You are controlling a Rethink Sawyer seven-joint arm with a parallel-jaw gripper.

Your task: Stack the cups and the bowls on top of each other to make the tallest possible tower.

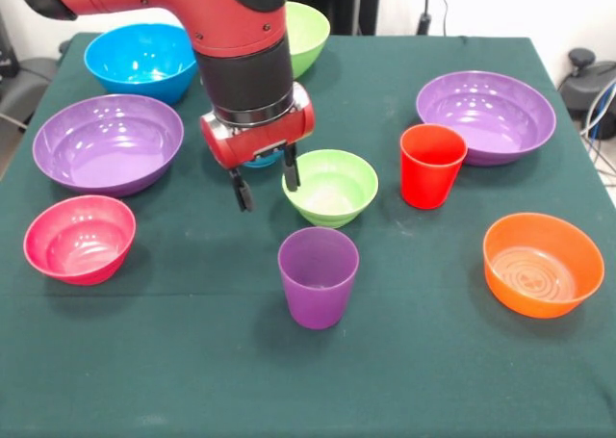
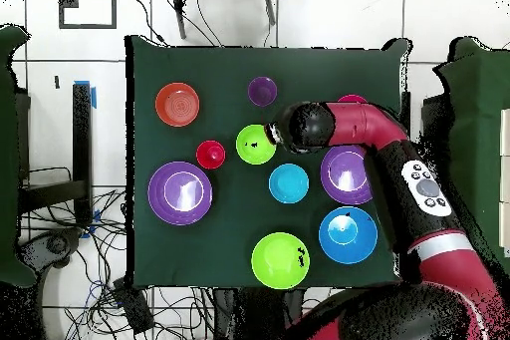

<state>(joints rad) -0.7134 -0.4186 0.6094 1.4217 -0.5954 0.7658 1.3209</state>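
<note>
Covering the worktop: a dark green cloth, stretched flat across the whole surface.
Room: pale tiled floor around the worktop in the overhead view, with loose black cables trailing at the robot's end.
Arm: red and black arm coming down from the top of the front view, over the worktop's middle.
Hand: two dark fingers spread apart, holding nothing; one fingertip is at the rim of the small lime green bowl, the other hangs over bare cloth. Whether it touches the rim, I cannot tell.
Purple cup: upright, alone, on the near side of the small lime green bowl in the front view.
Red cup: upright, just beside the small lime green bowl, between it and a wide purple bowl.
Second wide purple bowl: at the opposite side, with the pink bowl near it.
Orange bowl: well apart from the rest, at a near corner.
Large blue bowl: at the far side, near the large lime green bowl.
Small blue bowl: mid-worktop in the overhead view, mostly hidden behind the hand from the front.
Stacking: every cup and bowl stands separately on the cloth.
</note>
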